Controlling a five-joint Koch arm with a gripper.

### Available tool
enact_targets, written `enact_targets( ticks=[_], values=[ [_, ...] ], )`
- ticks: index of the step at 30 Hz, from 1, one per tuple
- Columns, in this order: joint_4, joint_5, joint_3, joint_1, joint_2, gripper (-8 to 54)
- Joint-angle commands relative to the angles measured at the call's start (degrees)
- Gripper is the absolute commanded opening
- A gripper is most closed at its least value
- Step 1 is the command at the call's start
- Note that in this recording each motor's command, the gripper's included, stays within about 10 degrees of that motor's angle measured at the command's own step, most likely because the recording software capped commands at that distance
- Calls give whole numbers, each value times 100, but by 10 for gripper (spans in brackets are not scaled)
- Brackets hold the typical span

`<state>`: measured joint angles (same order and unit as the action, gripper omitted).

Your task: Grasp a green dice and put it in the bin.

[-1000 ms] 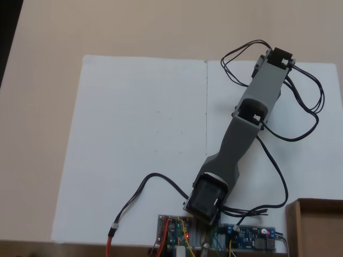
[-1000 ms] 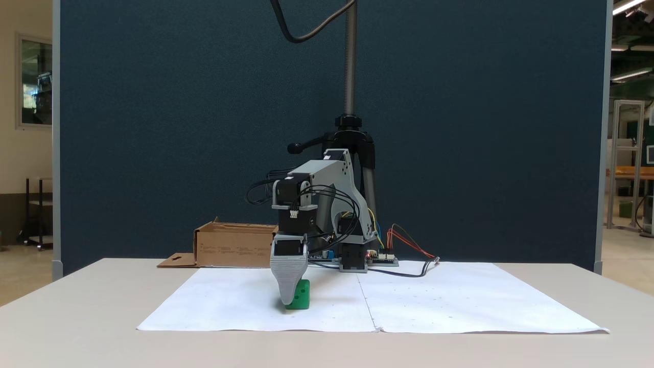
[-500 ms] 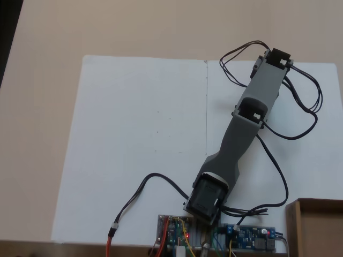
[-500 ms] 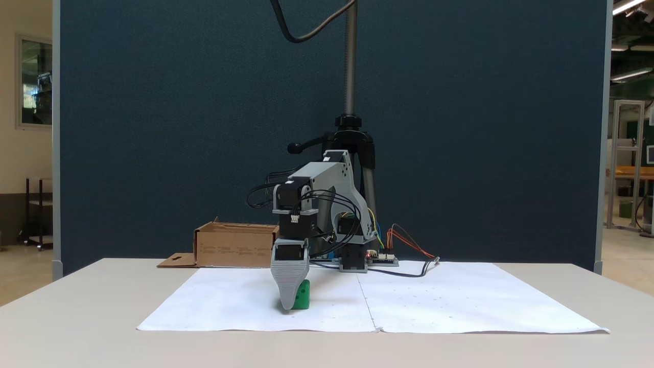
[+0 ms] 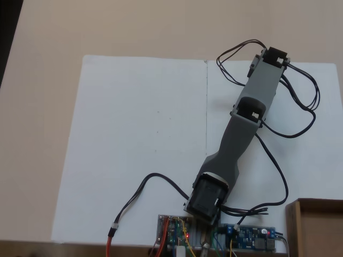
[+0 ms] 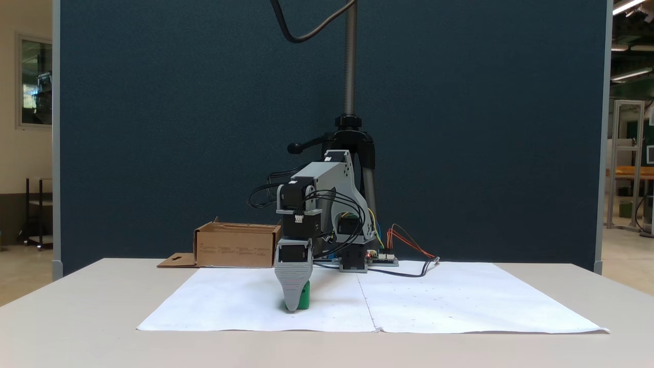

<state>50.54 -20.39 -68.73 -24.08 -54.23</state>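
Note:
The green dice (image 6: pixel 305 297) rests on the white paper, mostly covered by the grey gripper (image 6: pixel 293 305), which points straight down with its tip at the paper. One broad jaw faces this fixed view and hides the other, so the gap between them is hidden. From above, the grey arm (image 5: pixel 244 126) stretches from its base to the wrist (image 5: pixel 270 58), which covers the gripper and the dice. The bin, a brown cardboard box (image 6: pixel 235 248), stands behind and to the left of the gripper, and its corner (image 5: pixel 316 225) shows at the bottom right from above.
Two white paper sheets (image 5: pixel 134 134) cover the beige table (image 6: pixel 76 317). Circuit boards with coloured wires (image 5: pixel 177 231) sit by the arm's base (image 6: pixel 352 258). Black cables (image 5: pixel 300 115) loop beside the arm. A tripod pole (image 6: pixel 350 61) rises behind the base.
The gripper has shifted slightly to the right in the front view and now covers more of the dice. From above, the wrist has swung slightly left.

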Motion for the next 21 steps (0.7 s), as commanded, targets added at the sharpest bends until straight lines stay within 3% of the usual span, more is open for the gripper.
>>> enact_targets(
  ticks=[1,5,11,17,21],
  values=[
    [-158,360,281,35,-35,315],
    [-158,369,255,35,-9,278],
    [-167,387,255,35,9,121],
    [-202,993,255,-9,-18,121],
    [264,1564,255,-132,-747,121]
  ],
)
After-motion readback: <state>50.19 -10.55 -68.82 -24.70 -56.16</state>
